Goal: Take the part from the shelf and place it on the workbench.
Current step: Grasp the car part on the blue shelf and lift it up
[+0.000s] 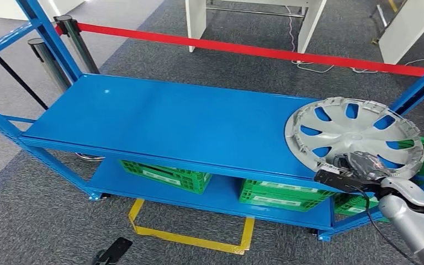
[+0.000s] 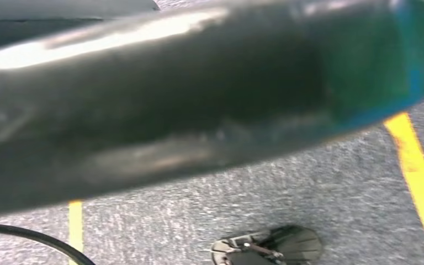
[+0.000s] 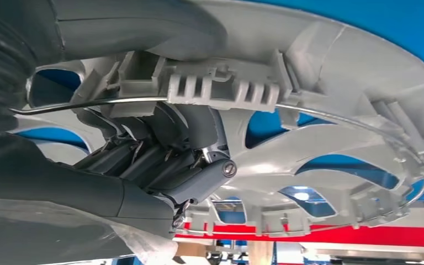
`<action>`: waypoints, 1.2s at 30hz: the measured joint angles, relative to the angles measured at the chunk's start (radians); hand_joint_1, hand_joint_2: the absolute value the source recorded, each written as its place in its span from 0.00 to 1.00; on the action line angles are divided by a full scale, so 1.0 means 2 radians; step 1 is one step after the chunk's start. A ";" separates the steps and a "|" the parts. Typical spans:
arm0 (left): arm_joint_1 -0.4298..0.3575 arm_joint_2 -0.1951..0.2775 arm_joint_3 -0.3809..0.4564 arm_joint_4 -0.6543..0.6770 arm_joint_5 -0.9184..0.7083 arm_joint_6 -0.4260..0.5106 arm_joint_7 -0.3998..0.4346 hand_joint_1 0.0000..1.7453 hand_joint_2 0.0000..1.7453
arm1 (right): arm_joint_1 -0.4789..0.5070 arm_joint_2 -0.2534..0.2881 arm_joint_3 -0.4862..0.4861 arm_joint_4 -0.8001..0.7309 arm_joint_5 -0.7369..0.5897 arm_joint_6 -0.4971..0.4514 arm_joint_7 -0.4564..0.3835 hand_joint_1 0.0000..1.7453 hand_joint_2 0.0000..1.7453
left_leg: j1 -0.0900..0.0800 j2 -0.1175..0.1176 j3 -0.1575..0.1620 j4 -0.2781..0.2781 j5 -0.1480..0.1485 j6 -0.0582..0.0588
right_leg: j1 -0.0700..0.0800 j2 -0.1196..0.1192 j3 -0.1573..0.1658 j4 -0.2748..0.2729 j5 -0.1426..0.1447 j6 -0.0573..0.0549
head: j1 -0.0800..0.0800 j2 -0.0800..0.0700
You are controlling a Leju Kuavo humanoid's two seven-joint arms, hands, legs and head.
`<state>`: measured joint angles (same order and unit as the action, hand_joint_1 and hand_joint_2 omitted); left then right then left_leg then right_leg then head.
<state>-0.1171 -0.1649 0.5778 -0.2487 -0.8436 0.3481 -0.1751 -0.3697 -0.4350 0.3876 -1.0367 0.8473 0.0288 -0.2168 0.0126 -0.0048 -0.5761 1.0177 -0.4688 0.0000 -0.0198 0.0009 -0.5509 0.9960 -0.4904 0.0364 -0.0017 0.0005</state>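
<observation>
Right hand (image 1: 359,165) of the humanoid grips the near rim of a silver wheel cover (image 1: 353,130) at the lower right of the head view, fingers (image 3: 160,160) curled through its spokes in the wrist view. That wheel cover lies face down on the right end of the blue shelf (image 1: 171,118), partly overhanging the front edge. Green crates (image 1: 168,175) sit on the lower tier; a red barrier tape (image 1: 254,51) crosses the upper frame
</observation>
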 joint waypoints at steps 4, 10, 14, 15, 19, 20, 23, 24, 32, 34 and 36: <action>-0.002 -0.001 0.000 0.000 0.000 0.000 -0.001 0.00 0.00 | 0.007 -0.002 0.002 0.000 -0.024 -0.009 -0.019 1.00 1.00 | 0.000 0.001 -0.001 -0.005 0.004 0.014 | -0.002 -0.001 -0.031 0.058 -0.036 0.005 | 0.002 0.000; -0.002 -0.002 0.000 0.000 -0.001 0.000 -0.002 0.00 0.00 | 0.031 -0.002 0.001 -0.023 -0.035 -0.038 -0.034 1.00 1.00 | -0.004 0.001 -0.001 -0.003 0.002 0.017 | -0.001 -0.001 -0.051 0.088 -0.023 0.002 | 0.003 0.000; -0.003 -0.003 0.000 0.000 -0.002 -0.001 -0.007 0.00 0.25 | 0.049 -0.002 -0.006 -0.052 -0.030 -0.062 -0.040 1.00 1.00 | -0.007 0.000 -0.003 0.000 0.001 0.009 | 0.002 -0.001 -0.009 0.007 -0.001 -0.002 | 0.002 0.000; -0.003 -0.004 0.000 0.000 -0.002 0.000 -0.010 0.00 0.50 | 0.056 -0.002 -0.010 -0.062 -0.027 -0.068 -0.041 1.00 1.00 | -0.006 0.000 -0.003 -0.001 0.001 0.006 | 0.002 -0.001 -0.009 0.006 -0.001 -0.003 | 0.002 0.000; -0.004 -0.004 0.000 0.000 0.000 0.007 -0.035 0.00 1.00 | 0.088 -0.002 -0.028 -0.110 -0.012 -0.089 -0.048 1.00 1.00 | -0.005 -0.001 -0.023 0.047 -0.031 -0.004 | -0.002 -0.003 -0.007 0.004 0.002 -0.013 | 0.000 0.000; -0.004 -0.005 0.000 0.000 0.001 0.010 -0.042 0.00 1.00 | 0.096 -0.002 -0.032 -0.122 -0.008 -0.093 -0.049 1.00 1.00 | -0.005 0.000 -0.039 0.082 -0.048 -0.006 | -0.002 -0.004 -0.007 0.004 0.001 -0.015 | -0.001 0.000; -0.004 -0.005 0.000 0.000 0.005 0.016 -0.053 0.00 1.00 | 0.117 -0.002 -0.044 -0.155 0.001 -0.097 -0.051 1.00 1.00 | -0.004 0.000 -0.068 0.144 -0.062 -0.008 | -0.001 -0.005 -0.006 0.004 0.000 -0.016 | -0.001 0.000; -0.004 -0.005 0.000 0.000 0.006 0.016 -0.055 0.00 1.00 | 0.122 -0.002 -0.047 -0.164 0.002 -0.097 -0.051 1.00 1.00 | -0.004 0.000 -0.062 0.128 -0.047 -0.007 | -0.001 -0.004 -0.005 0.004 -0.001 -0.016 | -0.002 0.000; -0.006 -0.005 0.001 0.000 0.012 0.033 -0.070 0.00 1.00 | 0.142 -0.003 -0.060 -0.202 0.015 -0.102 -0.051 1.00 1.00 | -0.006 0.000 -0.009 -0.003 0.005 0.009 | -0.001 -0.001 -0.011 0.008 -0.009 -0.001 | -0.001 0.000; -0.007 -0.006 0.003 0.000 0.021 0.042 -0.086 0.00 1.00 | 0.152 -0.005 -0.063 -0.217 0.024 -0.108 -0.051 1.00 1.00 | -0.005 0.000 -0.006 -0.007 0.006 0.015 | -0.002 -0.001 -0.028 0.043 -0.030 0.001 | 0.000 0.000; -0.007 -0.007 0.006 0.000 0.026 0.045 -0.096 0.00 1.00 | 0.164 -0.007 -0.064 -0.236 0.034 -0.117 -0.050 1.00 1.00 | -0.007 0.000 -0.006 -0.007 0.005 0.018 | -0.001 -0.001 -0.061 0.111 -0.059 0.002 | 0.001 0.000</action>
<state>-0.1314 -0.1788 0.5901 -0.2491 -0.7912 0.4374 -0.3677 -0.0422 -0.4491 0.2588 -1.5083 0.9154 -0.2050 -0.3167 -0.0005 -0.0052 -0.5882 1.0035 -0.4578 0.0363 -0.0225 -0.0006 -0.6727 1.2175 -0.6088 0.0403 0.0007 0.0004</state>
